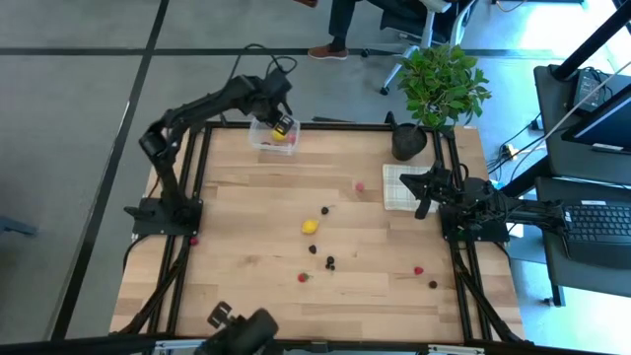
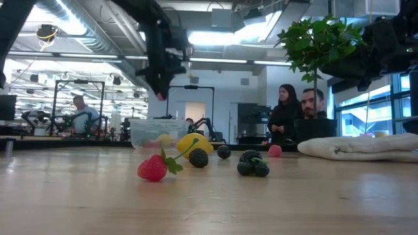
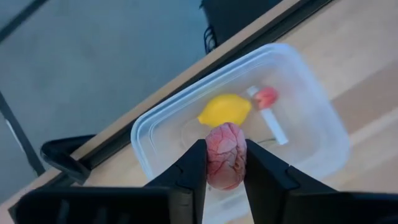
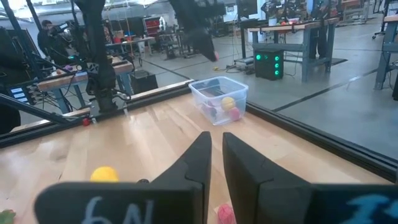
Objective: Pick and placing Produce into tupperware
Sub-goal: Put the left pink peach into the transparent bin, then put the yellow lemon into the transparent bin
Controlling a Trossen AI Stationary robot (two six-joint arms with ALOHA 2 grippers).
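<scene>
Left pincer (image 3: 225, 167) hung directly above the clear tupperware (image 3: 311, 118) at the worktop's (image 1: 256, 217) far edge, clamped on a pink berry (image 3: 226, 154). Inside the tub lay a yellow lemon (image 3: 225, 109) and a red berry (image 3: 266, 96). Loose produce sat mid-worktop: another lemon (image 1: 310, 226), dark berries (image 1: 330, 263), a red berry (image 1: 418, 269). Right pincer (image 4: 216, 163) waited, fingers together, near the white cloth (image 1: 396, 185). Risk, as judged: released from this height, the berry could bounce off the lemon and over the rim.

no readable text, labels or numbers except '6N' on a right pincer finger
</scene>
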